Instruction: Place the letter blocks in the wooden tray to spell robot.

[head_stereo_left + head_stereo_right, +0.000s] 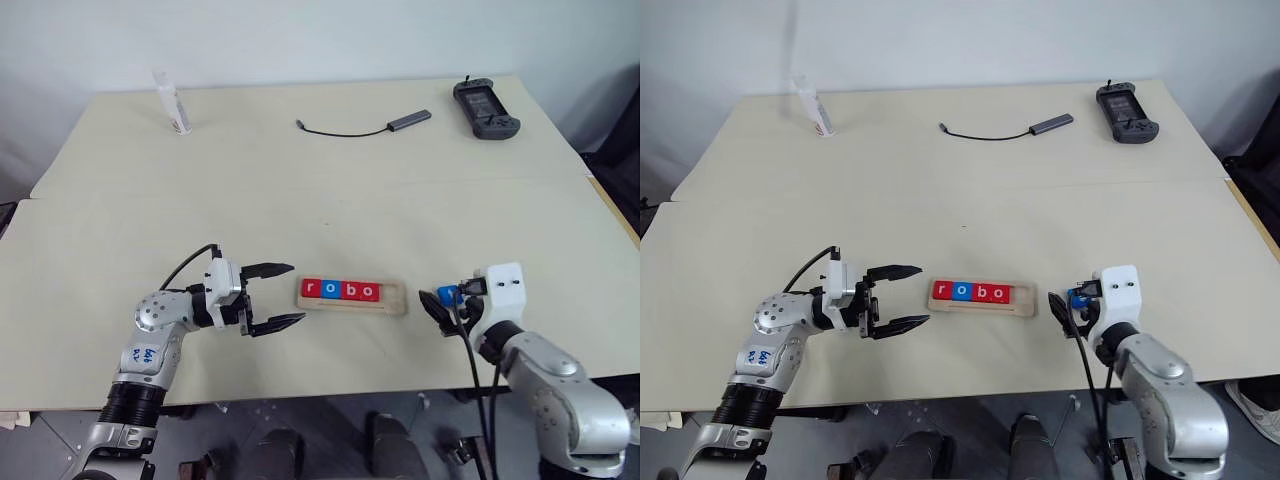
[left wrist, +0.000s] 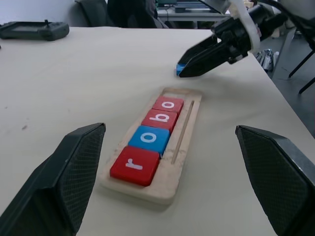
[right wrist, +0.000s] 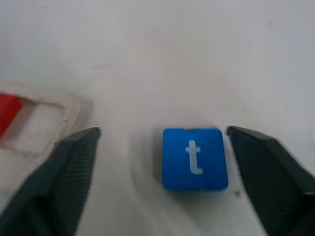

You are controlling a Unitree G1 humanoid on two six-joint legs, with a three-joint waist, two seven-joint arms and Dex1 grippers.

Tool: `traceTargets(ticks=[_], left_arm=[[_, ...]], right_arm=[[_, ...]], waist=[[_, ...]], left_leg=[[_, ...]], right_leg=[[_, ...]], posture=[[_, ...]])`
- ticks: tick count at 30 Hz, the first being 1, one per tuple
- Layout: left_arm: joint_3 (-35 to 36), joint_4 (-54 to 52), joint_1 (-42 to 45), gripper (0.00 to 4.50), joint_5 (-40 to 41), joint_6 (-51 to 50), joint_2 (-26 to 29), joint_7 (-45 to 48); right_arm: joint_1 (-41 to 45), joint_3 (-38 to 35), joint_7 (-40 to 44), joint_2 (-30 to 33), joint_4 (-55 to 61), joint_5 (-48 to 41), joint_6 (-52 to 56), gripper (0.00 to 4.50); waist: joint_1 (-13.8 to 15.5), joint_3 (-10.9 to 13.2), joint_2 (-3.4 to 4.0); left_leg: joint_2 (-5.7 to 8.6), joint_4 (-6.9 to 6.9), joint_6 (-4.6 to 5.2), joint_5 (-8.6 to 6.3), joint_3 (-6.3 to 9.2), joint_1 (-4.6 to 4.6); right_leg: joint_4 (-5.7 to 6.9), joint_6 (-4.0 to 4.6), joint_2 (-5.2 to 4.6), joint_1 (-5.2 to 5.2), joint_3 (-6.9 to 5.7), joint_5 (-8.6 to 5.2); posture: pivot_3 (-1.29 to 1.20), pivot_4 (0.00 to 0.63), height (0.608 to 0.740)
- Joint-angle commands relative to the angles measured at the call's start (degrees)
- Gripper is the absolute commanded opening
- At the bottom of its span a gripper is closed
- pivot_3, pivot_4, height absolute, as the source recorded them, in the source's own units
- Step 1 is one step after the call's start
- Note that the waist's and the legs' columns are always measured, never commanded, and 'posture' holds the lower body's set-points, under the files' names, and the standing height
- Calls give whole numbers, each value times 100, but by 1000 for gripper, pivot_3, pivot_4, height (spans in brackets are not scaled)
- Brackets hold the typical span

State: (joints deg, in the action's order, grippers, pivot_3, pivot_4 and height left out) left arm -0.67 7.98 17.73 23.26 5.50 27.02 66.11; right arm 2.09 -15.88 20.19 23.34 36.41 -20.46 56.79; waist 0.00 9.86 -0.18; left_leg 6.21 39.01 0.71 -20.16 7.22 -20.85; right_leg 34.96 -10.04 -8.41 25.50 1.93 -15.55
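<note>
A wide, pale, matte table (image 1: pixel 330 200) carries everything. Two metal arms reach in from the near edge. The left gripper (image 1: pixel 276 297) hovers level just left of the tray, its two black fingers spread wide and holding nothing. The right gripper (image 1: pixel 440 306) sits just right of the tray, also spread wide, its textured black fingers (image 3: pixel 64 167) standing on either side of the t block (image 3: pixel 195 158) without pinching it.

The tray (image 2: pixel 184 142) is long, narrow, shallow pale wood with a thin raised rim. Four blocks (image 1: pixel 340 290) lie in it in a row, reading r, o, b, o: red, blue, red, red, each a flat rounded square with a smooth, slightly glossy face and a white letter. The slot at the tray's right end is bare. The blue t block lies flat on the table just right of the tray, letter upward.

The step in hand looks like grasping the t. To do it well, close squarely on two opposite edges, keep the tile level and the letter upright to match the others, then lower it into the end slot without nudging the last o.
</note>
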Motion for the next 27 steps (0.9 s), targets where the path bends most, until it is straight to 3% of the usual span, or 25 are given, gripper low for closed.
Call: traceTargets(ticks=[1,7,11,16,22,27], left_arm=[[89,-56,21,4500,23,90,24,4],[126,-194,-77,4500,61,48,83,5],[123,-317,-142,4500,79,3,116,5],[154,-445,-212,4500,64,1,135,-51],[179,-639,-351,4500,53,-36,140,-191],[197,-814,-457,4500,36,-99,180,-321]], right_arm=[[97,-266,1222,1131,-337,-275,-534,4462],[255,278,3750,2961,-2014,-23,-2758,4462],[743,856,4875,3393,-3292,338,-4132,4462],[2127,1796,5703,3254,-5280,1046,-5402,4462],[2940,2203,5989,2845,-6431,1347,-6057,4462],[3128,2323,6316,2790,-6755,1384,-6128,3218]], waist=[[10,0,0],[8,2,-4],[-19,3,-5],[-17,6,-9],[-10,6,-9],[-7,5,-9]], left_leg=[[1,0,1,0,-1,-1],[-3,-3,3,-1,-6,0],[-6,-3,3,-1,-13,2],[-10,-1,3,-1,-31,9],[-10,-2,2,-1,-26,7],[-10,0,2,-1,-24,7]], right_leg=[[-4,0,0,-1,0,0],[-16,-1,2,-5,-5,0],[-17,-2,3,-5,-4,1],[-21,-12,-1,-5,-5,6],[-23,-12,-2,-3,-8,6],[-24,-9,-2,-5,-9,8]], posture=[[0,150,740],[0,150,740],[0,150,740],[0,150,740],[0,150,740],[0,150,740]])
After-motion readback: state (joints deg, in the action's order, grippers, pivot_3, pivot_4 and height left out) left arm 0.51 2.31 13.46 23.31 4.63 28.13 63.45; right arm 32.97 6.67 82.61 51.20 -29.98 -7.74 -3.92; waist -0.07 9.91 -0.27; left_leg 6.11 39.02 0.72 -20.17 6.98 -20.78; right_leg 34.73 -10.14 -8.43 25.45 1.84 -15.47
